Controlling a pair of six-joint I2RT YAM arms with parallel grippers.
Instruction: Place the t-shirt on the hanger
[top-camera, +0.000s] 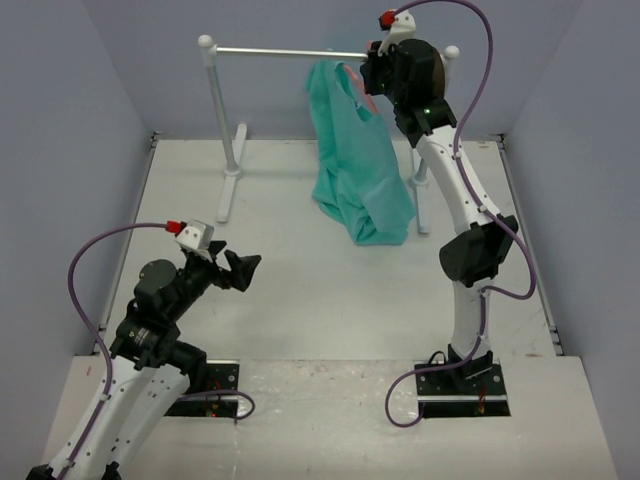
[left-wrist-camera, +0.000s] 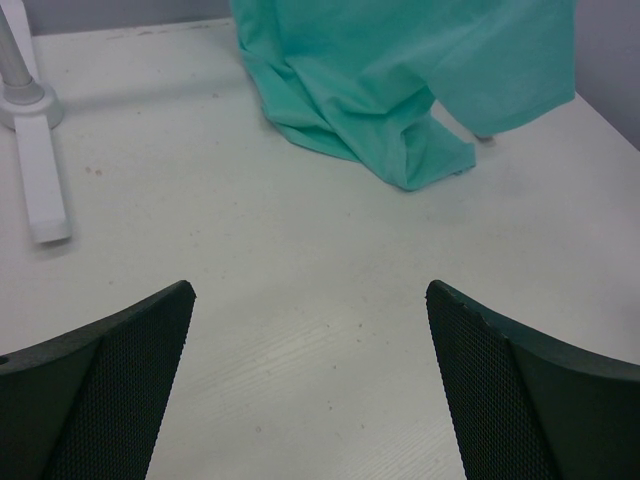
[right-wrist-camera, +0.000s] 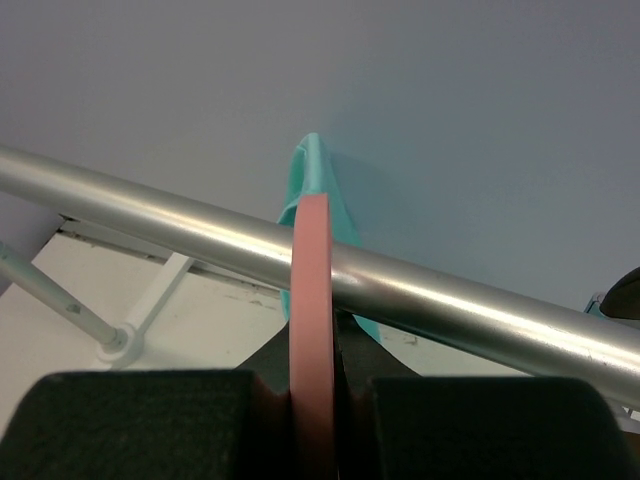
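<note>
Left gripper (top-camera: 240, 270): parked well above the table (top-camera: 300, 320), jaws spread wide, nothing held. T-shirt (top-camera: 355, 170): draped from the hanger (right-wrist-camera: 311, 280) at the far right, hem crumpled on the tabletop. Right gripper (right-wrist-camera: 312, 385): clamped on the pink hanger strip, which is seen crossing the rail (right-wrist-camera: 200, 225). Whether both shoulders are seated cannot be told. Shirt is judged mounted; 1 step is judged left: hooking onto the rail and release.

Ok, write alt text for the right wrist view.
The right gripper clamps the pale-pink hanger, seen edge-on, crossing in front of a diagonal silver rail. The teal t-shirt shows behind the rail against a grey-blue wall.
</note>
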